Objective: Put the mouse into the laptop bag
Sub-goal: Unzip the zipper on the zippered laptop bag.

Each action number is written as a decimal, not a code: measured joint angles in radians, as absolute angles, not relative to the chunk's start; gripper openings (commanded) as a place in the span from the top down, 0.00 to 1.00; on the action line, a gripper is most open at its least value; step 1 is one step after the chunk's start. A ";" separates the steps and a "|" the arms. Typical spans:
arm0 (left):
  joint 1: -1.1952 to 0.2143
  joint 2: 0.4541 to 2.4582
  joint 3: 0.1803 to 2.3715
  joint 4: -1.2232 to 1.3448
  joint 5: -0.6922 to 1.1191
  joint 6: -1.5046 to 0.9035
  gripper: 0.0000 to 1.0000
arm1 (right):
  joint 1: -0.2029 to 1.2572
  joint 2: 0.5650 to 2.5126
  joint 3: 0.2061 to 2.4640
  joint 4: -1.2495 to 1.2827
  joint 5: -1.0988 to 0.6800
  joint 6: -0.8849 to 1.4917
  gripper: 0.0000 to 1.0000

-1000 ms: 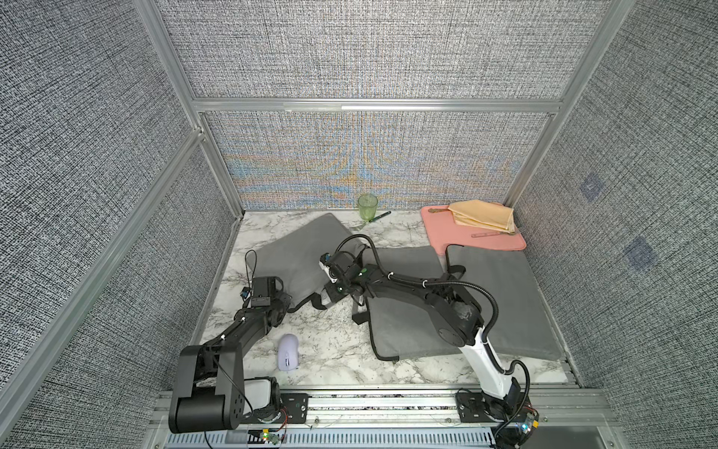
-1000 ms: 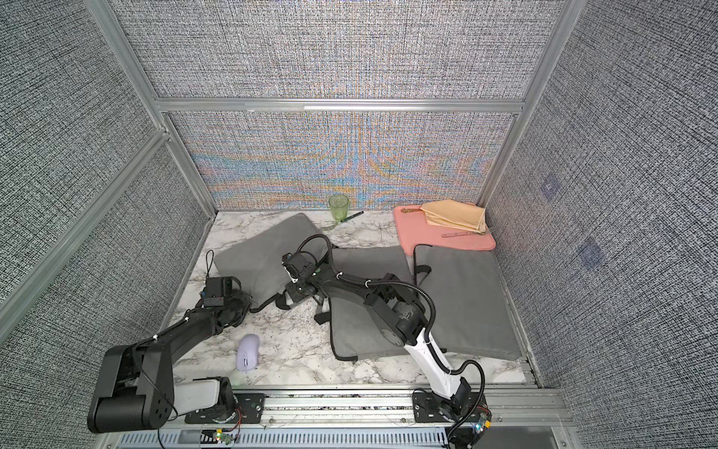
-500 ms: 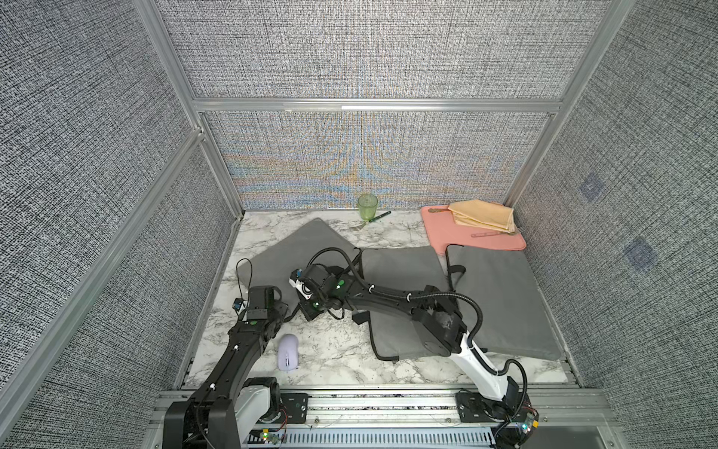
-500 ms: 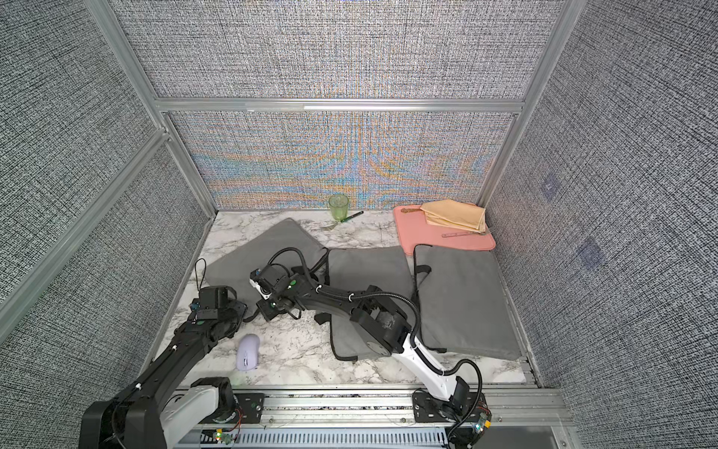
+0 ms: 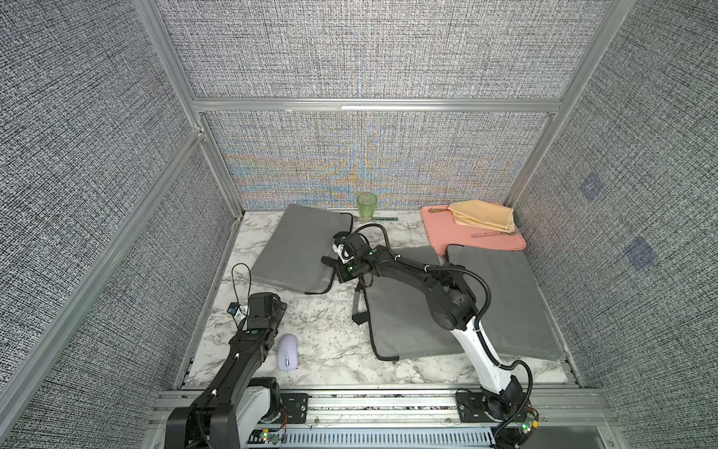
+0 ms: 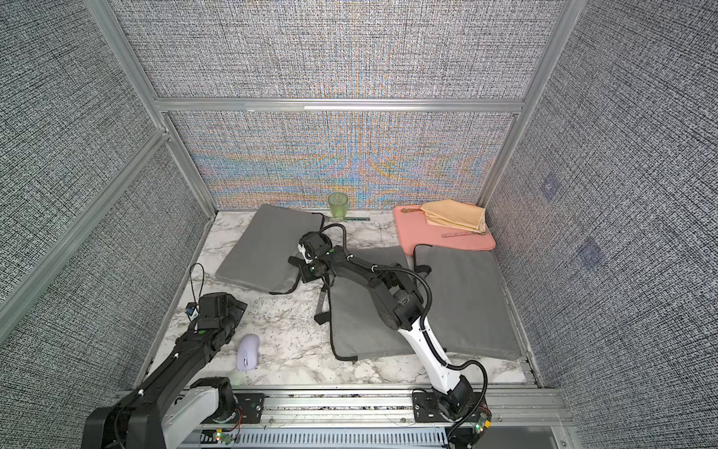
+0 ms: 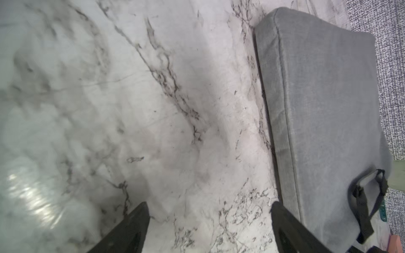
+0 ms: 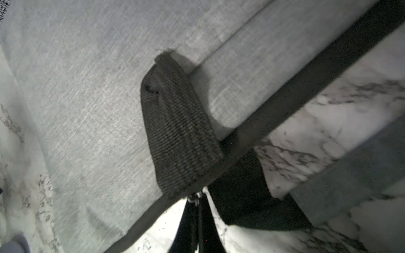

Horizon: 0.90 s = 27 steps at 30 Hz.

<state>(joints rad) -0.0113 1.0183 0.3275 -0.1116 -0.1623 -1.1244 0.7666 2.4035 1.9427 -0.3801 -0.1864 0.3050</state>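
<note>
Enclosure: grey woven walls (image 5: 97, 155), aluminium frame. Tabletop (image 5: 322, 322): white marble, black veins.
Laptop bag (image 5: 299, 248): flat grey fabric, black zipper edge.
Left pincer (image 7: 209, 207): jaws spread wide, empty, above bare marble.
Right pincer (image 8: 194, 203): clamped on the bag's zipper pull (image 8: 196, 197).
Mouse (image 5: 288, 352): lilac, oval, on the tabletop beside the left forearm, nearer the near edge than the left pincer and well apart from the bag.

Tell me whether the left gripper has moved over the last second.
Yes. In a top view the left gripper has pulled back from the leftmost laptop bag toward the near edge, ending closer to the mouse, which stayed put.
</note>
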 measured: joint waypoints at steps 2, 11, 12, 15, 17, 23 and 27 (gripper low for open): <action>-0.011 1.097 0.366 -0.073 -0.148 -1.121 0.12 | 0.768 2.397 1.928 -0.371 -0.183 0.300 1.00; -0.012 1.461 0.570 0.087 -0.033 -1.100 0.25 | 0.788 2.384 1.913 -0.367 -0.161 0.292 1.00; -0.012 1.497 0.589 0.115 -0.025 -1.100 0.38 | 0.790 2.383 1.913 -0.367 -0.159 0.292 1.00; -0.011 1.589 0.614 0.205 -0.006 -1.103 0.94 | 0.805 2.378 1.912 -0.368 -0.149 0.284 1.00; -0.011 1.615 0.620 0.258 0.000 -1.113 1.00 | 0.823 2.371 1.911 -0.372 -0.137 0.275 1.00; -0.012 1.588 0.593 0.294 -0.009 -1.145 1.00 | 0.916 2.320 1.860 -0.393 -0.104 0.215 1.00; -0.012 1.533 0.585 0.206 -0.044 -1.155 1.00 | 0.995 2.283 1.797 -0.401 -0.100 0.157 1.00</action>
